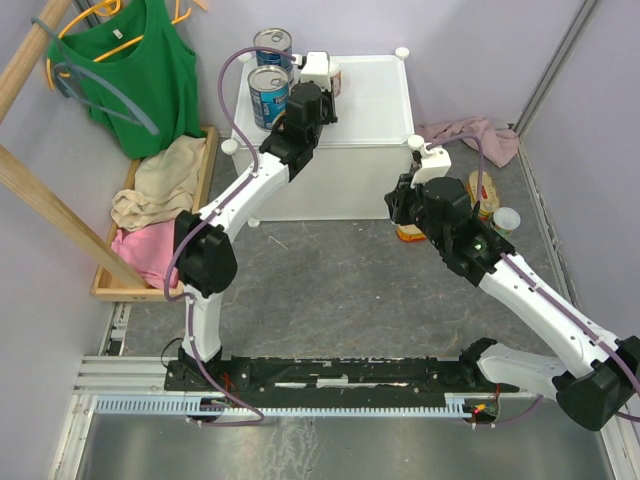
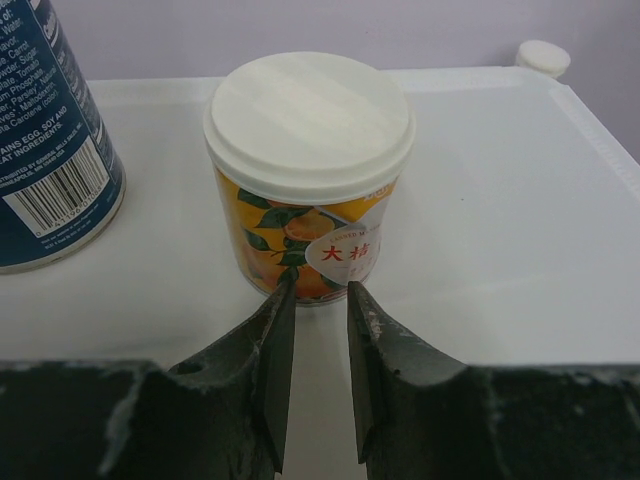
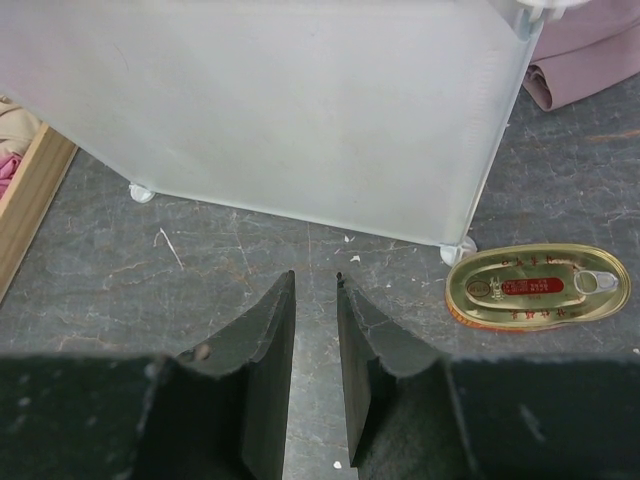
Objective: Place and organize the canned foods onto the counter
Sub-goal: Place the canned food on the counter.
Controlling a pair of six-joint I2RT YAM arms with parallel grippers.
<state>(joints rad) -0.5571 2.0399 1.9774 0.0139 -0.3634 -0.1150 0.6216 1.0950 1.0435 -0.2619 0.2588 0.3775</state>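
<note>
The counter (image 1: 375,100) is the white cabinet at the back. Two tall blue-label cans (image 1: 270,95) stand at its left rear. My left gripper (image 1: 322,88) is over the counter top. In the left wrist view it (image 2: 320,285) is narrowly open and empty, its tips just short of a small white-topped can (image 2: 308,130) that stands upright beside a blue can (image 2: 50,150). My right gripper (image 3: 315,275) is narrowly open and empty, high over the floor in front of the counter. A flat gold tin (image 3: 538,287) lies to its right. Another gold tin (image 1: 483,190) and a small white-topped can (image 1: 505,220) sit on the floor at the right.
A wooden tray (image 1: 205,180) of clothes lies left of the counter, and a green top (image 1: 140,70) hangs above it. A pink cloth (image 1: 470,135) lies right of the counter. The counter's front wall (image 3: 280,110) is close ahead of my right gripper.
</note>
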